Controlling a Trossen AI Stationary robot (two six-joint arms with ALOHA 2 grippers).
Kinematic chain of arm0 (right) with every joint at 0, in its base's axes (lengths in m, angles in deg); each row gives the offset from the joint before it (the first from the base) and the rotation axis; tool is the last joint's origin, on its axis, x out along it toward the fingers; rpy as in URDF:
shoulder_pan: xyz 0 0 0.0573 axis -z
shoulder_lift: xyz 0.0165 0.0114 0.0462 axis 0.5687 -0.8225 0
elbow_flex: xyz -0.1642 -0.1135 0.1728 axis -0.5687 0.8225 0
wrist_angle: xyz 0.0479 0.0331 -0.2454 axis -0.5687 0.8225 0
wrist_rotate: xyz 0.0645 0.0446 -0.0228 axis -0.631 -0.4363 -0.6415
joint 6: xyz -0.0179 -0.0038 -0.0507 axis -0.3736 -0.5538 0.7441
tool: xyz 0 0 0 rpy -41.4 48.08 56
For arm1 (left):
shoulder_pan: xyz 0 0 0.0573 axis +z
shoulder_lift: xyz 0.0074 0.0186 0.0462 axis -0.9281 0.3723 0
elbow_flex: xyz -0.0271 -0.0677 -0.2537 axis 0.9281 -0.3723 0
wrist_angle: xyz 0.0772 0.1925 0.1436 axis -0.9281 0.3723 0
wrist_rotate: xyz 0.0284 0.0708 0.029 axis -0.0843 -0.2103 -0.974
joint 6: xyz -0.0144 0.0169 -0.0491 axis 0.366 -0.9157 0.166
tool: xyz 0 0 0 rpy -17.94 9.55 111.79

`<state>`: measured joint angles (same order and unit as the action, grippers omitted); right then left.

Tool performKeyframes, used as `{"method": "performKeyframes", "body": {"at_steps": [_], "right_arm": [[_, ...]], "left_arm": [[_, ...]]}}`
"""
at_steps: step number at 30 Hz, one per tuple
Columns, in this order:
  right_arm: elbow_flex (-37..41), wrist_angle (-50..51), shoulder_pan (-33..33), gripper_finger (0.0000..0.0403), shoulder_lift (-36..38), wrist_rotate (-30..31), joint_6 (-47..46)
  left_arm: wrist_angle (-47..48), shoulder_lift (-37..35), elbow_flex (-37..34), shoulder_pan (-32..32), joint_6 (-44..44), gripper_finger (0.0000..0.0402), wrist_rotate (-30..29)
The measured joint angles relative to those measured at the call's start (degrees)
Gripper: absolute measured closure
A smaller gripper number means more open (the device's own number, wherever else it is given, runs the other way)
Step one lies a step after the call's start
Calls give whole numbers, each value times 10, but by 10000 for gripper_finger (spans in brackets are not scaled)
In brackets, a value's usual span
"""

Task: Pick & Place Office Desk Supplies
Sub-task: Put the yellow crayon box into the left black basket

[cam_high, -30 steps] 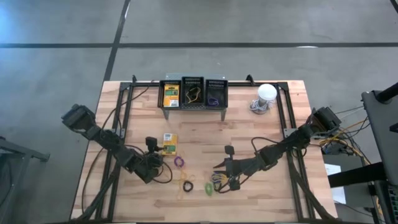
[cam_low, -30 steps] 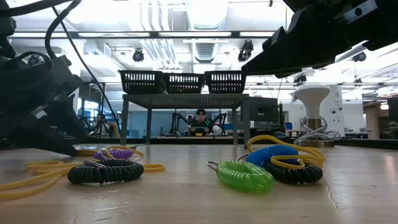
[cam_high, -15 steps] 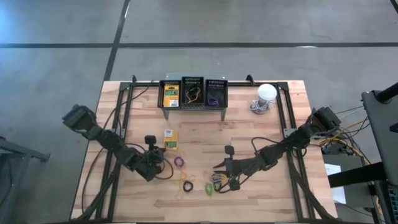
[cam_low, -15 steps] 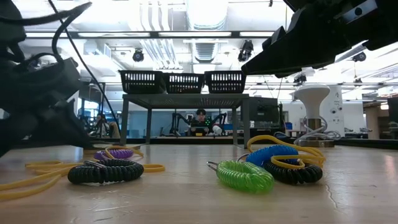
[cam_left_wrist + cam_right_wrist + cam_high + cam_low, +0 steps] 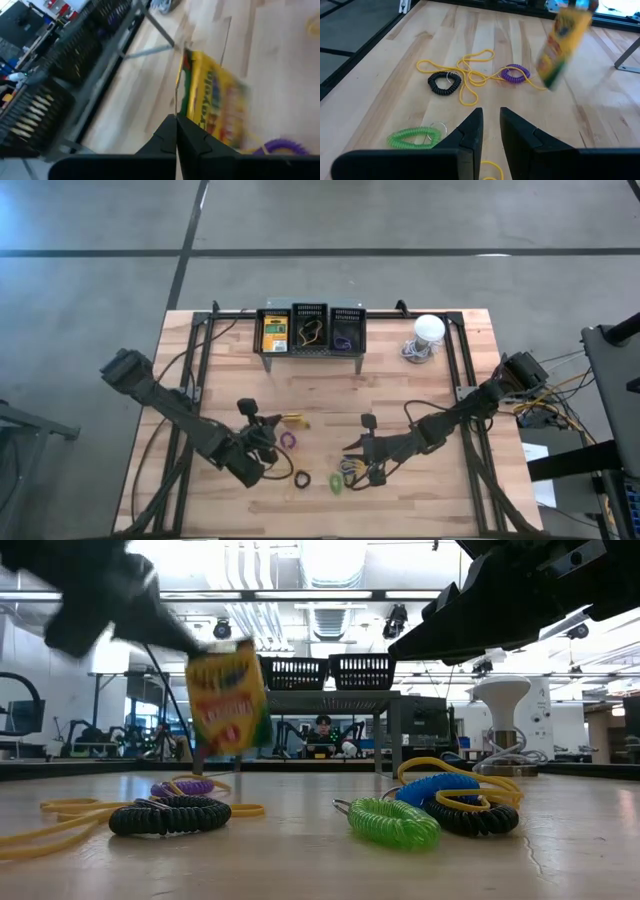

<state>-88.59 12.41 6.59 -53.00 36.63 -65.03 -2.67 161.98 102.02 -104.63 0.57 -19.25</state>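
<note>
Left hand [image 5: 176,131] pinching the crayon box [image 5: 228,698] by one end, lifted above the purple coil [image 5: 184,786], long axis near upright, slightly tilted, right hand [image 5: 490,131] narrowly parted, empty.

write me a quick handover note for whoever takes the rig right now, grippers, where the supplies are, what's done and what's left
Left gripper: jaws shut on the crayon box, held clear above the table.
Right gripper: low over the table near the coil cluster, holding nothing visible.
Done: another crayon box, a yellow band and a purple item sit in the three black baskets on the shelf.
Left: bin the held box. On the table: purple coil, black coil, green coil, yellow bands, and a blue coil with a second black coil.
</note>
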Motion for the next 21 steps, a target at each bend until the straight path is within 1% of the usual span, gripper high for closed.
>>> {"method": "performKeyframes", "body": {"at_steps": [8, 12, 16, 21], "right_arm": [[0, 1, 0, 344, 0, 0, -1], [0, 1, 0, 341, 0, 0, -1], [0, 1, 0, 339, 0, 0, -1], [0, 1, 0, 344, 0, 0, -1]], "left_arm": [[175, -1, 160, 3, -6, 401, 2], [273, -1, 243, 22, -10, 401, 2], [350, -1, 321, 67, -83, 401, 2], [390, -2, 393, 158, -207, 401, 0]]}}
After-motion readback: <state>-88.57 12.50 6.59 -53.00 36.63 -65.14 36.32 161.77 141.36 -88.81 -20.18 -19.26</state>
